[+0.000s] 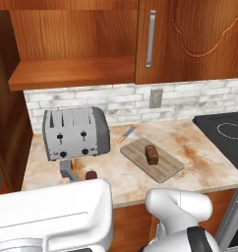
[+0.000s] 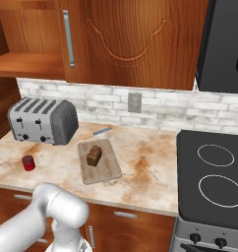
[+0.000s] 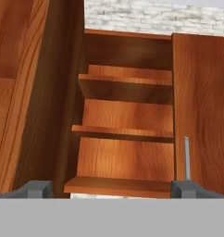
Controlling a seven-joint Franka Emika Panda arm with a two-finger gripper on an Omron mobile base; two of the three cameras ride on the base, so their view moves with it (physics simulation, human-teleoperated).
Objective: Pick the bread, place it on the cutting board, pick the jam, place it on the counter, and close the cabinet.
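While the arm faces the wall unit: two of the three jobs look done, judging by how things lie.
Bread: small dark brown loaf-shaped block point(image 2: 94, 155) lies on the flat light brown plank-lined cutting board point(image 2: 105, 170), which lies flat on the surface.
Jam: small red cylindrical jar with a darker lid point(image 2: 28, 163) stands upright on the beige marbled stone surface with rusty blotches point(image 2: 145, 172), in front of the silver four-slot toaster point(image 2: 42, 120) and well apart from the board.
Cabinet: large reddish-brown wooden wall cabinet point(image 3: 125, 115) stands open on its left side, bare shelves showing; its open door point(image 3: 21, 92) runs along the left of the hand view.
Pincer: pincer point(image 3: 111, 189) spread wide, nothing between the tips, pointing into the open shelves.
Closed door beside it: arched panel with a vertical silver bar handle point(image 2: 68, 38).
Step left, as I judge it: swing the open door shut.
Risk: a push near the hinge side could slide off the panel and leave it ajar.
Risk: an arm sweeping low could clip the toaster or tip the jar.
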